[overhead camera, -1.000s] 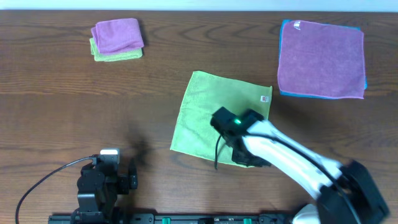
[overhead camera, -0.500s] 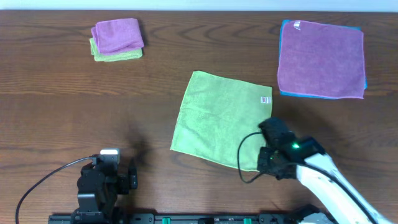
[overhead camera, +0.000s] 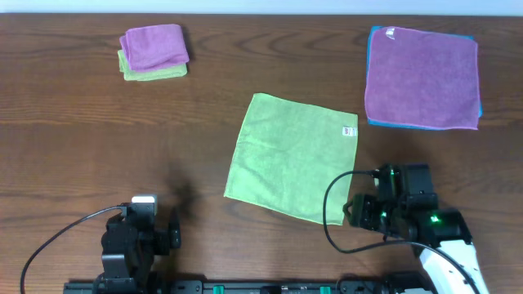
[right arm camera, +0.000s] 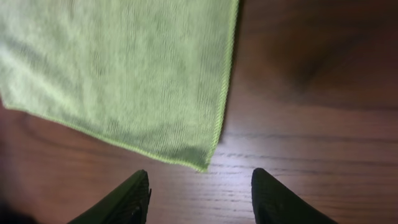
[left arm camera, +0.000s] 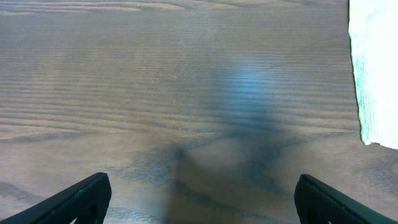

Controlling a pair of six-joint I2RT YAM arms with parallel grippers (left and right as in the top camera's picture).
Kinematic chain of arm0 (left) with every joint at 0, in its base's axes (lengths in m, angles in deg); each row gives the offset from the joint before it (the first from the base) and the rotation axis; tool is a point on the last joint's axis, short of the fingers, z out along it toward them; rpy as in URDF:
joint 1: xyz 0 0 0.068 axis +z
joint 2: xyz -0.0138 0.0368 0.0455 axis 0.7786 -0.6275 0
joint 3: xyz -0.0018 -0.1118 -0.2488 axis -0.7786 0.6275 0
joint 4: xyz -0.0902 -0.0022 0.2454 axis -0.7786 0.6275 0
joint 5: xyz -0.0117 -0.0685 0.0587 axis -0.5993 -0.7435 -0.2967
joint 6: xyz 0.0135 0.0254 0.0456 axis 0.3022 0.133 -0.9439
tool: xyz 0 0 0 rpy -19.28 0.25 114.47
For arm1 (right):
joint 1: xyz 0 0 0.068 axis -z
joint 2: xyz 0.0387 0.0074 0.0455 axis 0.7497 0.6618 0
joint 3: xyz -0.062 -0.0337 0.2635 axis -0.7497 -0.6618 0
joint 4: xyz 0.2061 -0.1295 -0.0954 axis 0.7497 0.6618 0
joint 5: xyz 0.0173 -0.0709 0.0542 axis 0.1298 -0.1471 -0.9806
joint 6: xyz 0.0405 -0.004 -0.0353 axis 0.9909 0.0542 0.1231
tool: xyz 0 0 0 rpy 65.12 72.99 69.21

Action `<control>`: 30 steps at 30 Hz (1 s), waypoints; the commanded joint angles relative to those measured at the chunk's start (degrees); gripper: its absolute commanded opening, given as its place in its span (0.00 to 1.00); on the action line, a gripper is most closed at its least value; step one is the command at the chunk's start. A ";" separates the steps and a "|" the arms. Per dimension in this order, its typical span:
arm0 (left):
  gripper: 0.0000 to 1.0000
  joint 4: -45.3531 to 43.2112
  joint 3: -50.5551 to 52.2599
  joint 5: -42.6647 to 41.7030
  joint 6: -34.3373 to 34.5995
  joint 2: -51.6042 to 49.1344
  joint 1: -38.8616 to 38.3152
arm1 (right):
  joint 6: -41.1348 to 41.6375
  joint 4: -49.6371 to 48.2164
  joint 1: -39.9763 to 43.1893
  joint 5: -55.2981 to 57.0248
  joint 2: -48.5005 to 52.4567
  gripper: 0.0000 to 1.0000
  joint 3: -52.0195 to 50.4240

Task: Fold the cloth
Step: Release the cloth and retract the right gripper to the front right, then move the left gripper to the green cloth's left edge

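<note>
A light green cloth (overhead camera: pixel 292 155) lies flat and unfolded on the wooden table, with a small white label near its far right corner. It also shows in the right wrist view (right arm camera: pixel 118 74), and its edge shows in the left wrist view (left arm camera: pixel 373 68). My right gripper (right arm camera: pixel 199 196) is open and empty, just short of the cloth's near right corner; in the overhead view it (overhead camera: pixel 359 214) sits at that corner. My left gripper (left arm camera: pixel 199 199) is open and empty over bare wood; in the overhead view it (overhead camera: pixel 151 233) rests at the front left.
A folded purple cloth on a folded green one (overhead camera: pixel 153 51) sits at the far left. A flat purple cloth on a blue one (overhead camera: pixel 422 76) lies at the far right. A black cable (overhead camera: pixel 333 204) loops beside the right arm, over the cloth's near edge.
My right arm has drawn back off the green cloth toward the front right, leaving the cloth flat. The left arm has not moved.
</note>
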 commanded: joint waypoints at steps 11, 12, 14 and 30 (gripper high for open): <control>0.95 -5.05 -0.85 -8.09 5.77 -0.85 0.04 | -11.85 0.35 6.25 -14.62 -0.39 0.54 -2.93; 0.95 -4.98 -1.75 -8.22 7.26 -1.86 0.04 | -11.85 0.42 6.25 -14.62 -0.39 0.54 -2.93; 0.95 -4.90 -4.46 -10.38 8.50 -5.68 0.04 | -11.85 0.44 6.25 -14.62 -0.39 0.54 -2.93; 0.95 -0.85 -35.10 -32.63 14.49 -61.68 0.04 | -11.80 -2.01 9.14 -17.49 -0.39 0.54 -5.27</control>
